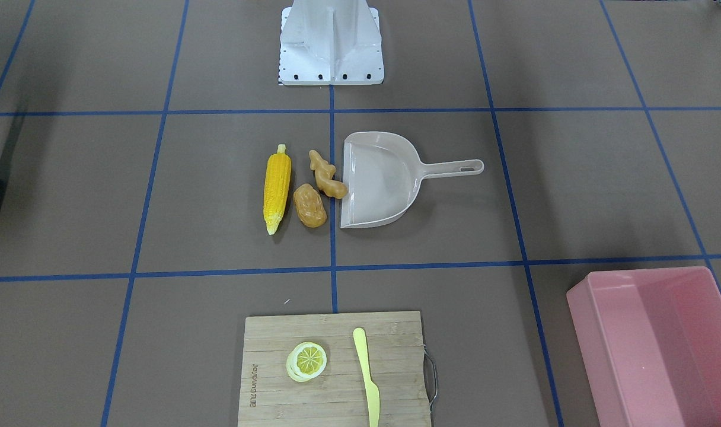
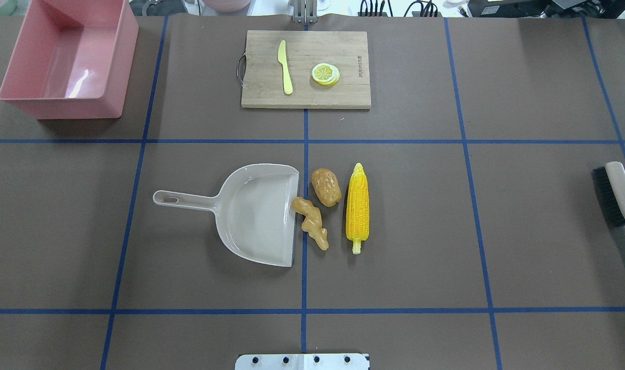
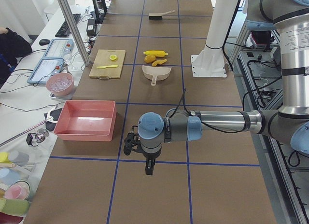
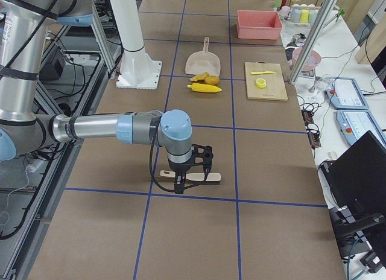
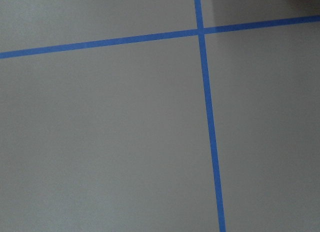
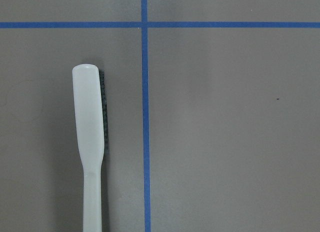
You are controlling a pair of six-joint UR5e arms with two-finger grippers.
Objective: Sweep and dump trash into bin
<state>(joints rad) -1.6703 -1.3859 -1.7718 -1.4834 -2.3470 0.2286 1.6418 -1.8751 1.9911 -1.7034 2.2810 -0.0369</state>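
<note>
The corn cob [image 2: 357,208], potato-like lump [image 2: 326,187] and ginger root [image 2: 311,222] lie just beside the dustpan [image 2: 256,216] mouth, the bin [image 2: 60,105] stands well apart, and the left gripper [image 3: 148,168] and right gripper [image 4: 179,186] are too small to tell if spread or closed.

With twelve o'clock pointing away from the robot's base [image 2: 302,361], the dustpan [image 2: 256,213] lies at the centre, mouth toward three, the ginger root [image 2: 311,223] against its lip, the potato-like lump [image 2: 326,187] at the root's one o'clock, the corn cob [image 2: 357,208] beside both at three. The cutting board [image 2: 343,95] sits at twelve, the knife [image 2: 285,74] on it at nine of the lemon slice [image 2: 326,74]; the bin [image 2: 68,108] stands at ten, the brush [image 2: 618,195] far out at three.
</note>
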